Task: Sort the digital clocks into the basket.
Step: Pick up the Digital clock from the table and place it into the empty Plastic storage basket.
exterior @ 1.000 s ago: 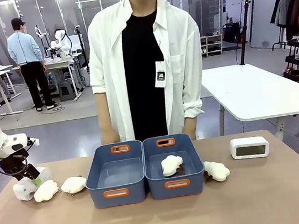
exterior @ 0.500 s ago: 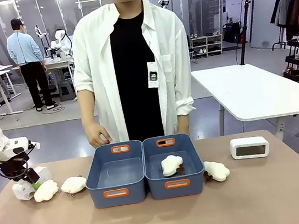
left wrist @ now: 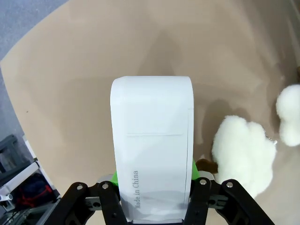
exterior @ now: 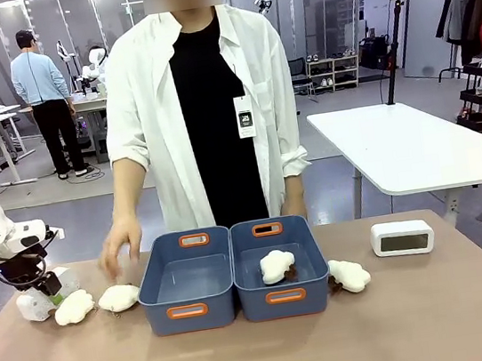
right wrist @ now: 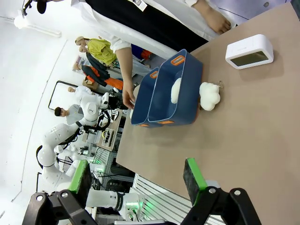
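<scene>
Your left gripper [left wrist: 152,190] holds a digital clock [left wrist: 151,140].
It sits on the table [exterior: 266,356] at 9 o'clock; the other digital clock [exterior: 402,237] at 3 o'clock; your right gripper [right wrist: 138,176] gapes wide.

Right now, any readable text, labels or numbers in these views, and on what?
"Made in China": grey print on the white digital clock clamped in the left gripper.
Badge on the person's shirt: too small to read.
Second digital clock, far right: no legible digits on its display.

left gripper [exterior: 52,287] now clamped on digital clock [left wrist: 152,131], person's hand [exterior: 120,243] lowered toward plush toy [exterior: 118,297], seemingly not touching
</scene>
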`<state>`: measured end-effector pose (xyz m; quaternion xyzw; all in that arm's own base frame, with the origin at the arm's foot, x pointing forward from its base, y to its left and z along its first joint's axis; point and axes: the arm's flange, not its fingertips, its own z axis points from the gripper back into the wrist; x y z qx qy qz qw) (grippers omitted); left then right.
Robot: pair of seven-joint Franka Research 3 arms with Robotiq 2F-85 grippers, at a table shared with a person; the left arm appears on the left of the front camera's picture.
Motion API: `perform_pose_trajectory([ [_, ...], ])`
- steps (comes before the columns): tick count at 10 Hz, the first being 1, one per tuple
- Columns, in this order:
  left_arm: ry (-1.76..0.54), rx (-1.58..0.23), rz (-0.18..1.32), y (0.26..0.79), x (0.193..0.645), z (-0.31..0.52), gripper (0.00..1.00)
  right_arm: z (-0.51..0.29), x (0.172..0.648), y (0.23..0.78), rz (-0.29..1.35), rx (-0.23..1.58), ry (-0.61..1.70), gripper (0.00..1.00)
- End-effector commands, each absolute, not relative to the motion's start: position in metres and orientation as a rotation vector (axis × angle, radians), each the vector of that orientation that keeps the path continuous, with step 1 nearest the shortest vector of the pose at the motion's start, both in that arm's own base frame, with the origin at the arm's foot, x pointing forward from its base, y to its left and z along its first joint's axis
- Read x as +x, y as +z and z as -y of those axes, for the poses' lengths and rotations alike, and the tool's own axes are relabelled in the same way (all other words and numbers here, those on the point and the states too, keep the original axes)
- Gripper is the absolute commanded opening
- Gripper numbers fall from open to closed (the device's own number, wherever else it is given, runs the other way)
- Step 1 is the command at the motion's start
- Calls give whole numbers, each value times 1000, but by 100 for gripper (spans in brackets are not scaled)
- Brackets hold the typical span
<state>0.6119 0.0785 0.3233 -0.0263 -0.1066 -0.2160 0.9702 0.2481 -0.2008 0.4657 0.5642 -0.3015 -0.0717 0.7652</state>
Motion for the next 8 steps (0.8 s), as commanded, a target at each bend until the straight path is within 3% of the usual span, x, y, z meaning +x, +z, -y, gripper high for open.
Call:
perform_pose_trajectory([
  [1, -445, -54, 213, 323, 612, -78, 42, 202, 248, 467, 669, 1231, -143, 100],
  [8, -445, -54, 213, 323, 612, -78, 42, 202, 248, 467, 669, 1231, -143, 100],
])
